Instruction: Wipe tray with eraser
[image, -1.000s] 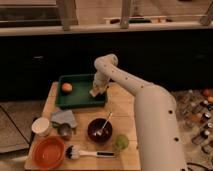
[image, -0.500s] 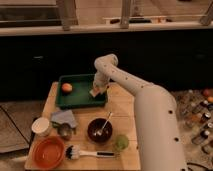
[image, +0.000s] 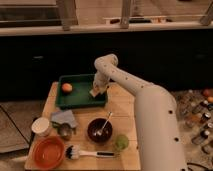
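Note:
The dark green tray (image: 79, 99) lies at the back left of the wooden table. An orange fruit (image: 66, 87) sits in its left part. My gripper (image: 96, 90) reaches down over the tray's right end. The tan eraser (image: 94, 93) is right at the gripper's tip, at the tray's right side, touching or just above the tray floor.
A grey-blue cloth (image: 63, 118) and a small metal cup (image: 65, 131) lie in front of the tray. A dark bowl with a spoon (image: 99, 129), an orange bowl (image: 46, 152), a white-handled brush (image: 87, 152), a white cup (image: 40, 126) and a green fruit (image: 120, 143) stand nearer. Bottles crowd the right (image: 197, 112).

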